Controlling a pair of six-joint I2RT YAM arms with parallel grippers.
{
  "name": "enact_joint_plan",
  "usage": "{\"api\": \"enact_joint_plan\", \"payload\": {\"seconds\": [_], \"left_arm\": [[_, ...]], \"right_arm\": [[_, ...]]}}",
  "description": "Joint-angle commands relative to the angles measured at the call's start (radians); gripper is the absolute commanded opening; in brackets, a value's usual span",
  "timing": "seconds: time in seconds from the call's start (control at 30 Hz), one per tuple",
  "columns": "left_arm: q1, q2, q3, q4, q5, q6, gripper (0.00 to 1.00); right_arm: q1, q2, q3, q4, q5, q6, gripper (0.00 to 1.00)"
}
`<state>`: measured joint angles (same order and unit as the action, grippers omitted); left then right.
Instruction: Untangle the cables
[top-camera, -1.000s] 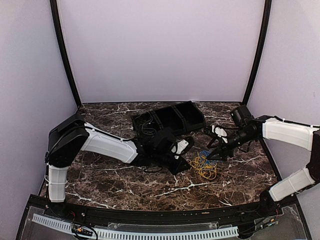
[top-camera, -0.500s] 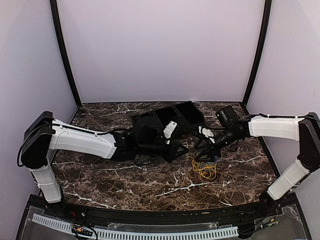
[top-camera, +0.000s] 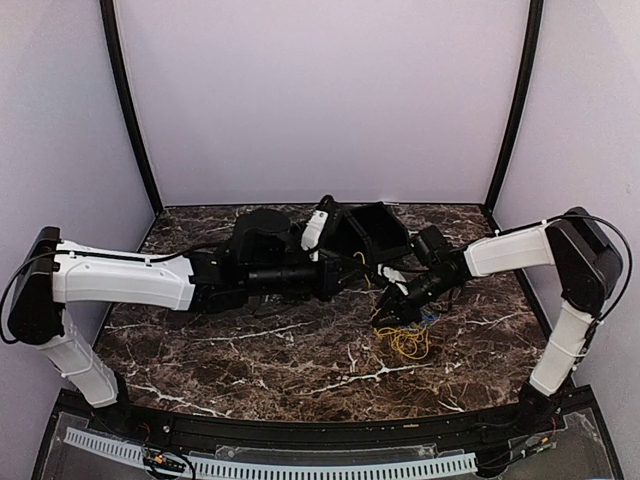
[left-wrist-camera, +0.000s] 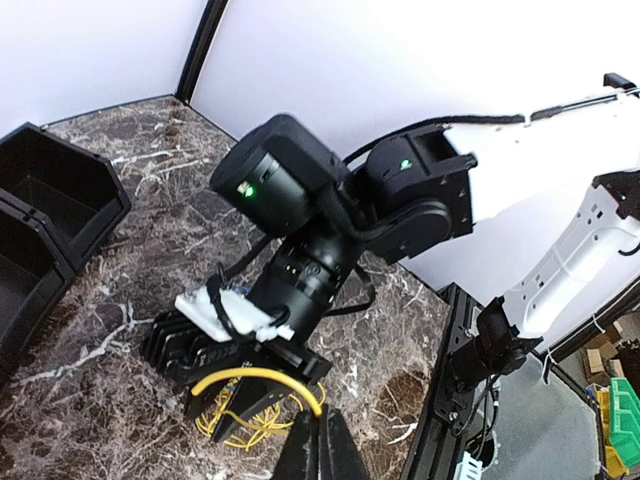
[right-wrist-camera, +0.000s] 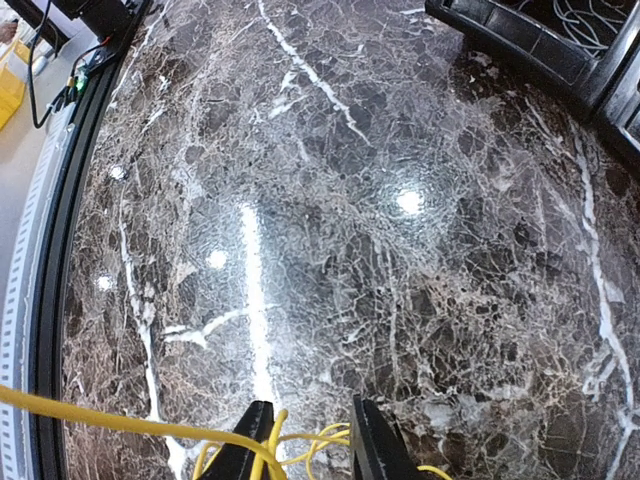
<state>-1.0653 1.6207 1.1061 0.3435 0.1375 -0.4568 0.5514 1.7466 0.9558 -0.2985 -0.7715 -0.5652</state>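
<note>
The left arm has been raised and the right arm moved inward since the earlier frames: the left arm (top-camera: 130, 280) now reaches across the table (top-camera: 250, 350) toward the tray (top-camera: 385, 225), and the right arm (top-camera: 510, 250) has been lowered onto the far end of the bundle.

The cables (top-camera: 405, 340) are located right of the table's centre, between the tray's right end and the near edge. The bundle's long axis is judged to run from the right fingers (right-wrist-camera: 372, 440) toward the near edge, with the yellow loops trailing on that side and a little blue just beside them.

The right fingers are parted, and yellow strands are seen in the gap between them. No firm pinch is shown. One yellow strand is drawn straight out of that gap and off the left side of the right wrist view.

The left fingers (left-wrist-camera: 315, 450) are clenched. A yellow loop arches to their tips in the left wrist view. It is pinched between them.

The right arm is the nearer one. The coming move is judged to depend on these two sets of fingers being drawn apart along the strand between them.
</note>
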Motion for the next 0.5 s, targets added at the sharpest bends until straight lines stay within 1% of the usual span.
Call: {"api": "enact_joint_plan", "payload": {"seconds": [0.0,0.07,0.1,0.23,0.37,0.47], "left_arm": [[-0.005,-0.107,0.024,-0.049,-0.069,0.050,0.00],[-0.005,-0.149,0.043,-0.088,-0.113,0.089,0.00],[-0.004,-0.184,0.056,-0.101,-0.169,0.119,0.00],[0.001,-0.276,0.128,-0.190,-0.296,0.223,0.00],[0.017,-0.342,0.265,-0.338,-0.421,0.319,0.00],[0.030,-0.387,0.354,-0.435,-0.470,0.374,0.00]], "right_arm": [[0.007,0.009,0.032,0.017,-0.022,0.034,0.27],[0.007,0.008,0.028,0.013,-0.020,0.035,0.26],[0.007,0.012,0.029,0.008,-0.018,0.034,0.26],[0.007,0.030,0.035,-0.023,-0.020,0.031,0.23],[0.006,0.050,0.044,-0.051,-0.037,0.024,0.16],[0.005,0.056,0.046,-0.058,-0.039,0.022,0.09]]}}
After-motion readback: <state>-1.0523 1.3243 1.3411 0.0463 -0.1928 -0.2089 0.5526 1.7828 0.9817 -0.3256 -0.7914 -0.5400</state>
